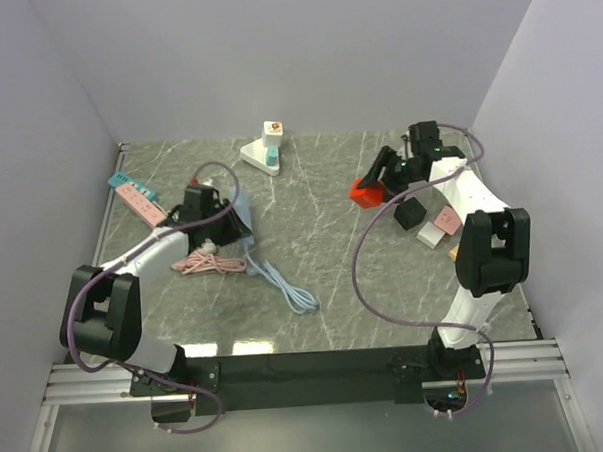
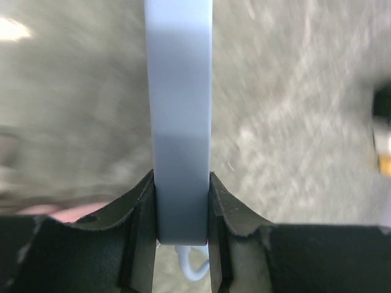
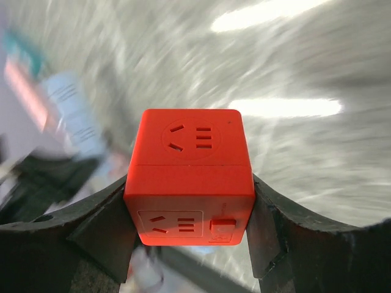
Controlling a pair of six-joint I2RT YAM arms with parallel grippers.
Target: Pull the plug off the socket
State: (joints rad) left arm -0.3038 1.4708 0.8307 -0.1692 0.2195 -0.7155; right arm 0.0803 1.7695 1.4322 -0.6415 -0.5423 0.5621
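Observation:
My right gripper [image 1: 378, 179] is shut on a red cube socket [image 1: 362, 191] and holds it above the table at the back right. In the right wrist view the red cube [image 3: 189, 152] sits between my fingers [image 3: 107, 226]; its two visible faces show empty outlets and no plug. My left gripper [image 1: 209, 208] is shut on a pale blue power strip [image 1: 238, 217], whose pale cable [image 1: 284, 285] trails toward the front. In the left wrist view the strip [image 2: 181, 122] stands edge-on between my fingers [image 2: 142, 207]. A white socket base [image 1: 262, 154] carrying a teal and white plug [image 1: 272, 135] stands at the back centre.
A pink power strip [image 1: 140, 202] with a teal piece [image 1: 129, 181] lies at the back left. A coiled pink cable [image 1: 209, 263] lies beside the left arm. A black cube [image 1: 411, 213] and pink and white blocks [image 1: 440, 224] sit under the right arm.

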